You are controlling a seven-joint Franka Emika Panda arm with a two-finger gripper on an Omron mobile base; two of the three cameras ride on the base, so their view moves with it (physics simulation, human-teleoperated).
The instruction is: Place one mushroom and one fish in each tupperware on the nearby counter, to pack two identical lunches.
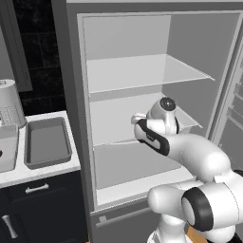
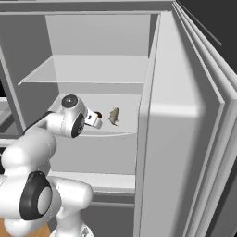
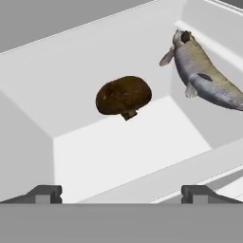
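Fridge [image 1: 76, 95] stands open, door [image 2: 185, 139] swung wide on the right. Three white shelves inside; the arm reaches in at the level of the middle shelf [image 1: 114, 126].

Gripper [image 3: 121, 192]: jaws released, spread wide, nothing between them. In the hand view the two dark tips sit at the bottom edge, well apart, aimed into the shelf.

Mushroom [image 3: 123, 96]: round, dark brown, short stem pointing down and towards the camera. Ahead of the jaws, towards the back wall of the shelf, not touched by either tip. In the right base view it shows as a small brown spot [image 2: 97, 114] just past the hand.

Fish [image 3: 204, 76]: slim, grey-olive with a paler belly, head towards the rear of the shelf, body running along the shelf's right side (as the hand camera sees it). Near the mushroom but apart from it. From the right base view it stands near the shelf's right end [image 2: 114, 116], close to the fridge wall.

Desk [image 1: 42, 171] left of the fridge: white stone top over dark cabinets with silver handles. An open grey tupperware [image 1: 46, 142] sits near its right edge, beside the fridge.

No brands, labels or writing legible anywhere.
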